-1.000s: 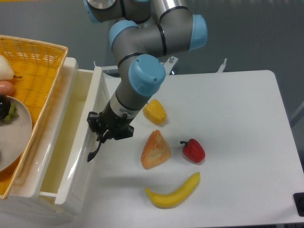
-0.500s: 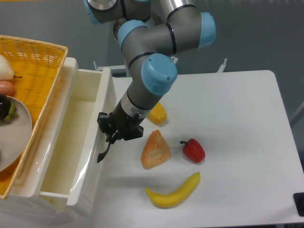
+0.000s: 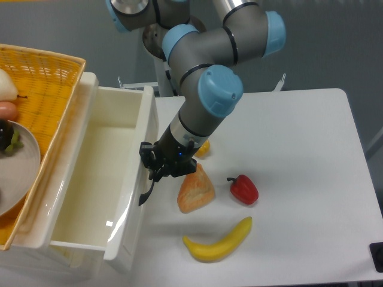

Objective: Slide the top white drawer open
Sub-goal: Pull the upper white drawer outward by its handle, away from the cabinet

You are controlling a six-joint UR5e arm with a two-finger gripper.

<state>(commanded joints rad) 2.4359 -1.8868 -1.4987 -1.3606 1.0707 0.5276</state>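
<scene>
Claw: the gripper (image 3: 157, 171) sits right at the drawer front, pinched on the curved black handle (image 3: 146, 192), whose lower end curls out just below it.
Drawer: the top white drawer (image 3: 102, 179) stretches away from the claw toward the cabinet side, pulled well out, its pale inside bare and gleaming.
Progress: I'd call it mostly open, perhaps a little travel left.
Handling: it looks like a stiff, glossy, light plastic box; the smooth walls would be slippery, so the handle is the one sensible place to hold, and a straight pull should keep it from jamming.
Close by: an orange bread wedge (image 3: 195, 188) lies just beside the claw on the table side, a red pepper (image 3: 244, 189) beyond it, a banana (image 3: 218, 240) nearer the camera.
Far side: the yellow basket (image 3: 42, 78) lies beyond the drawer.
</scene>
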